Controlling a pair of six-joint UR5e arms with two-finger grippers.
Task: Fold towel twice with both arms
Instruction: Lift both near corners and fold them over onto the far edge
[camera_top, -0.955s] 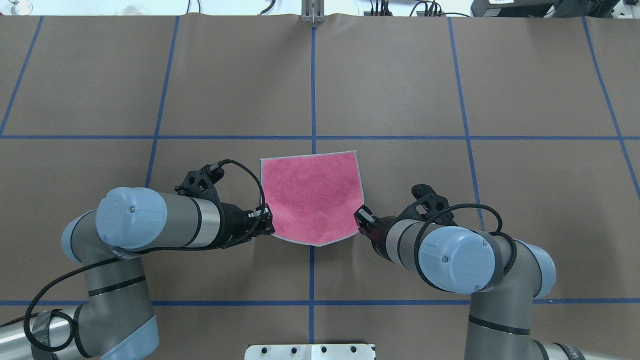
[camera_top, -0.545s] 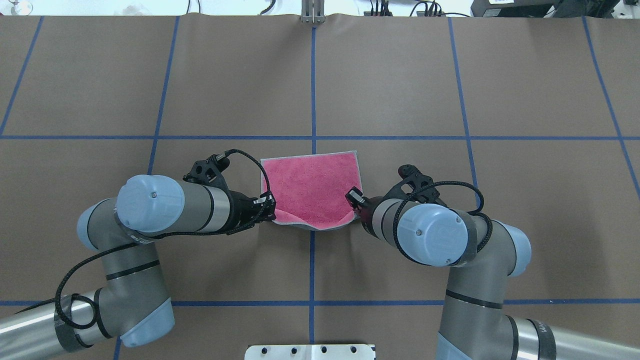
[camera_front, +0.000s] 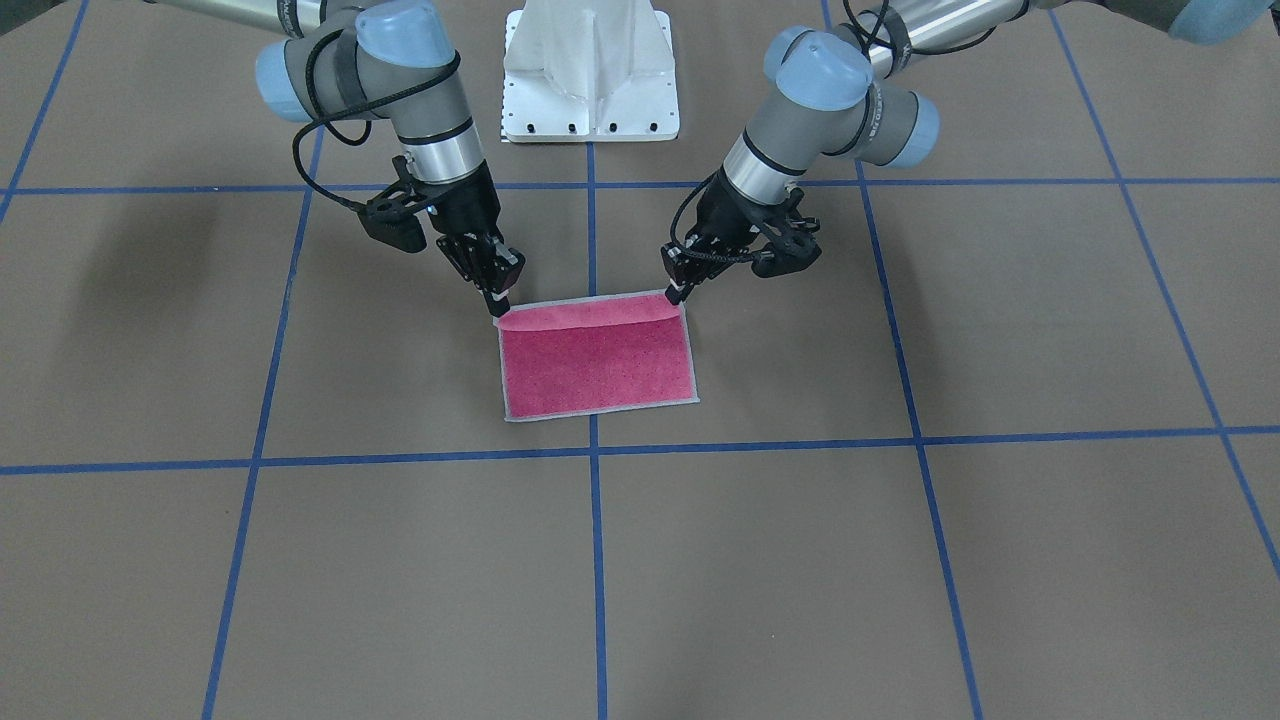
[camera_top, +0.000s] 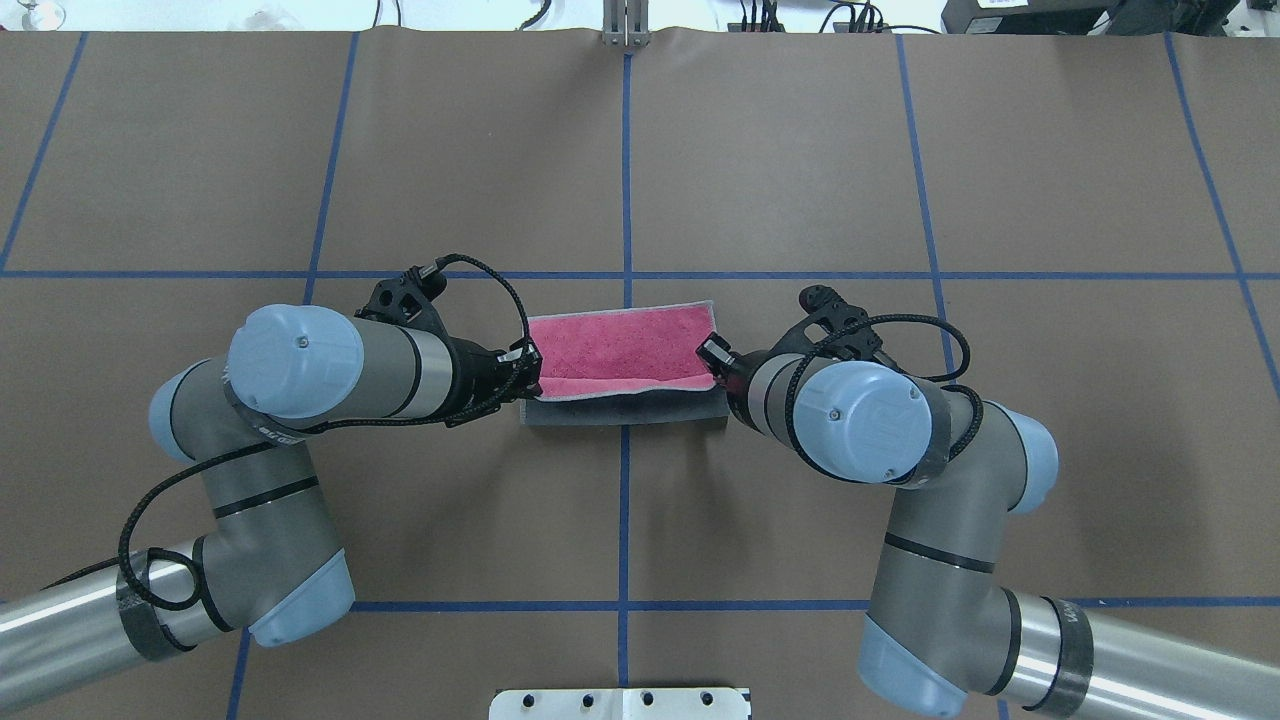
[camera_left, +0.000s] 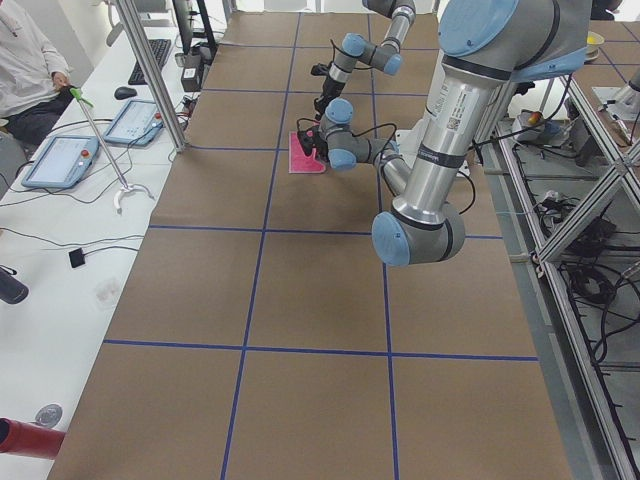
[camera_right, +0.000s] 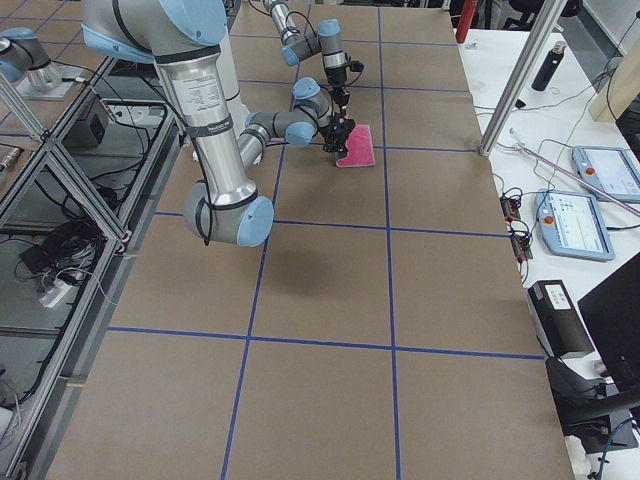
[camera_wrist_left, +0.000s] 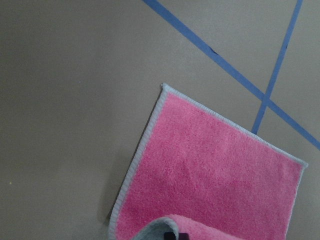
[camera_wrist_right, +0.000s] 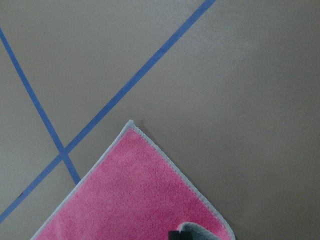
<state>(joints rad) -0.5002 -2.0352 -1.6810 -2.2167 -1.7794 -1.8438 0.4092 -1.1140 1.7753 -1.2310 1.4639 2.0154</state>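
The towel (camera_top: 620, 345) lies pink face up at the table's middle, with its near edge raised and curled over so the dark grey underside (camera_top: 625, 408) shows. My left gripper (camera_top: 529, 380) is shut on the towel's near left corner. My right gripper (camera_top: 717, 370) is shut on the near right corner. In the front-facing view the towel (camera_front: 597, 365) has a folded-over pink strip between the left gripper (camera_front: 678, 292) and the right gripper (camera_front: 500, 305). The left wrist view shows the flat pink part (camera_wrist_left: 210, 170), and the right wrist view shows it too (camera_wrist_right: 145, 200).
Brown table paper with blue tape grid lines (camera_top: 625, 180) lies under everything. The white bolted pedestal (camera_front: 590, 70) stands at the robot's side of the table. Operators' tablets and cables lie on the white bench (camera_left: 70, 160) beyond the far edge.
Both grippers have carried the towel's near corners away from the robot. The pink area has shortened and the grey underside now shows along the near side.
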